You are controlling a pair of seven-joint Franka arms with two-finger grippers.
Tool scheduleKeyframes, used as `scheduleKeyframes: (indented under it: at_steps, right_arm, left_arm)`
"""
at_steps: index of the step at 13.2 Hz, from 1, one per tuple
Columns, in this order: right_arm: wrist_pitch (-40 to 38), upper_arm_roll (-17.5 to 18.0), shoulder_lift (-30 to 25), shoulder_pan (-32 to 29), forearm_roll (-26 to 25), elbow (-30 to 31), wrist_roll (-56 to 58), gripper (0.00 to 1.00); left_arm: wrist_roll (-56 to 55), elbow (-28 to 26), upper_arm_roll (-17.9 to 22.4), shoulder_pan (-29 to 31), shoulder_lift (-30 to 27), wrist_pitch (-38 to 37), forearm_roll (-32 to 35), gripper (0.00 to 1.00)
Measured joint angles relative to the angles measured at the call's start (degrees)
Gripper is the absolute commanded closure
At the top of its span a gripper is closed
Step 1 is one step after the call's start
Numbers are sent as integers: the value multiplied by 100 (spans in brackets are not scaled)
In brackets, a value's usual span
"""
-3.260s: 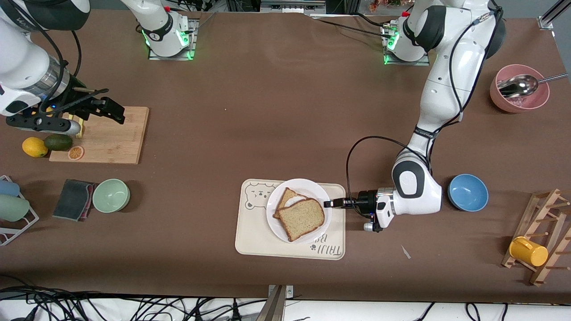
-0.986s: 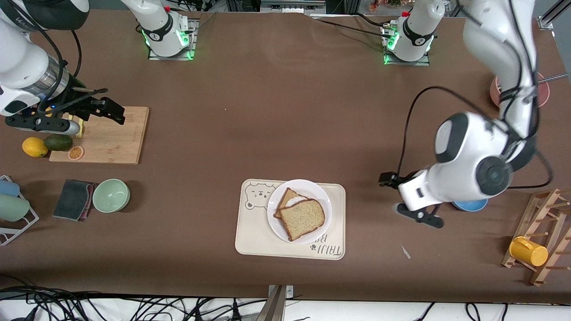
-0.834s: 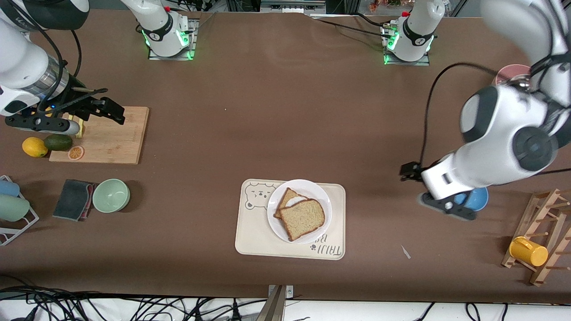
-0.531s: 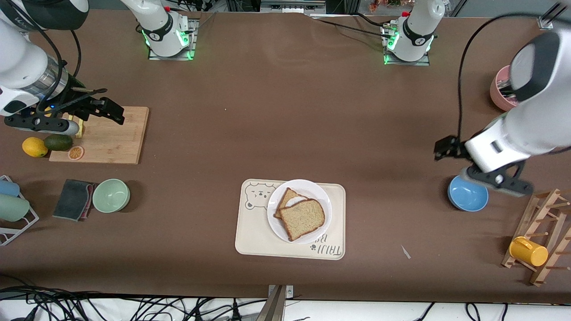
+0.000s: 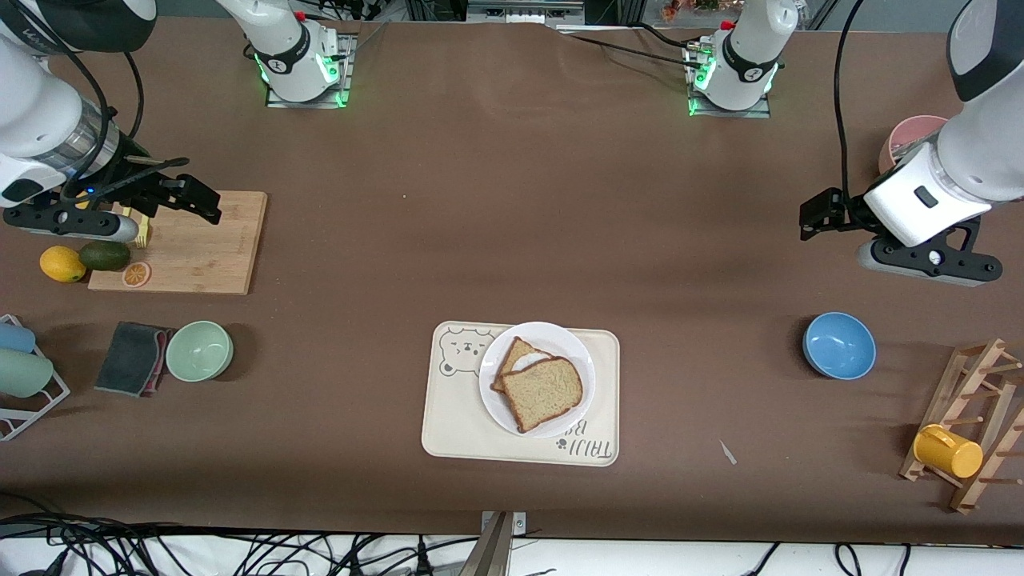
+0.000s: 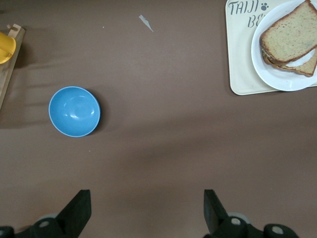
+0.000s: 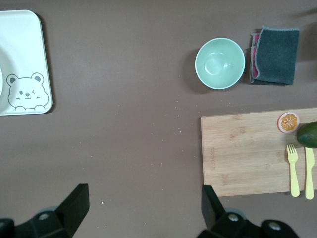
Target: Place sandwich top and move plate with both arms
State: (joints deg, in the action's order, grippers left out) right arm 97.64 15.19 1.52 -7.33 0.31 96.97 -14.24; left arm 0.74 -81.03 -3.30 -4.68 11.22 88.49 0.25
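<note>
The sandwich top [image 5: 544,392] lies on a lower bread slice [image 5: 514,355] on the white plate [image 5: 574,350], which sits on a beige bear-print tray [image 5: 448,432]. The left wrist view shows the sandwich top [image 6: 290,34], the plate [image 6: 277,79] and the tray [image 6: 242,74] from afar. My left gripper [image 5: 818,216] hangs open and empty over bare table toward the left arm's end; its fingers [image 6: 79,213] stand wide apart. My right gripper [image 5: 200,200] waits open and empty above the edge of the wooden cutting board [image 5: 200,248].
A blue bowl [image 5: 839,345] sits under the left arm's side, with a pink bowl [image 5: 900,144] farther back and a wooden rack holding a yellow cup [image 5: 948,450]. A green bowl [image 5: 199,350], grey cloth [image 5: 132,358], lemon [image 5: 62,263] and avocado [image 5: 104,255] lie by the board.
My left arm has drawn away from the plate's edge, risen and swung out toward its own end of the table. The right arm, plate and bread have stayed put.
</note>
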Motion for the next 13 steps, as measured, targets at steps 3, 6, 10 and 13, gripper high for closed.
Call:
scheduleKeyframes:
  at_steps: [3,6,10,13]
  right_arm:
    - [3,-3,-1,0,0,-5,0,0]
    - [4,-16,-1,0,0,-8,0,0]
    - [4,-101,0,-2,0,-10,49,0]
    - [4,-144,0,-2,0,-11,73,0]
  left_arm:
    - [-27,-553,33,107,-475,563,0,0]
    - [-28,-1289,38,262,-1088,836,0,0]
    - [-29,-1555,37,290,-1285,872,0,0]
    - [-29,-1584,36,291,-1285,863,0,0]
